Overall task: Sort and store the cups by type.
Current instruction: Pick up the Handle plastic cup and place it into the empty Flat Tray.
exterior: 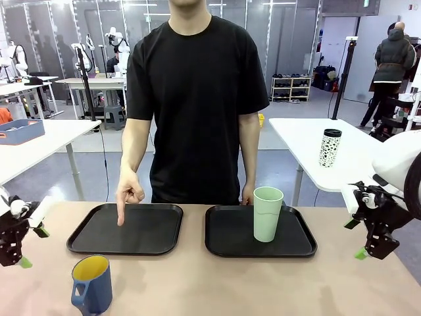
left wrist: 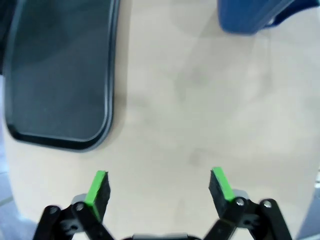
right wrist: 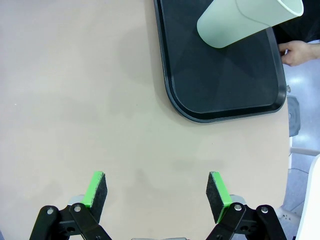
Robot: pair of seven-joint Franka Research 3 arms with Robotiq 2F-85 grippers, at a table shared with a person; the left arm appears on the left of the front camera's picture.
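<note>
A tall pale mint-green tumbler (exterior: 268, 213) stands upright on the right black tray (exterior: 223, 243); the right wrist view shows this tumbler (right wrist: 245, 21) on that tray (right wrist: 220, 80). A blue mug (exterior: 92, 284) with a handle and yellow inside stands on the table near the front left; its blue base (left wrist: 252, 15) shows at the top of the left wrist view. My left gripper (left wrist: 159, 188) hovers open over bare table at the left edge (exterior: 18, 247). My right gripper (right wrist: 157, 192) is open over the table at the right side (exterior: 366, 238).
The left black tray (exterior: 151, 234) holds nothing, and the person's hand (exterior: 129, 194) points a finger down onto it. The person's other hand (exterior: 248, 195) rests behind the tumbler. A white speckled tumbler (exterior: 329, 147) with a black lid stands on another table behind.
</note>
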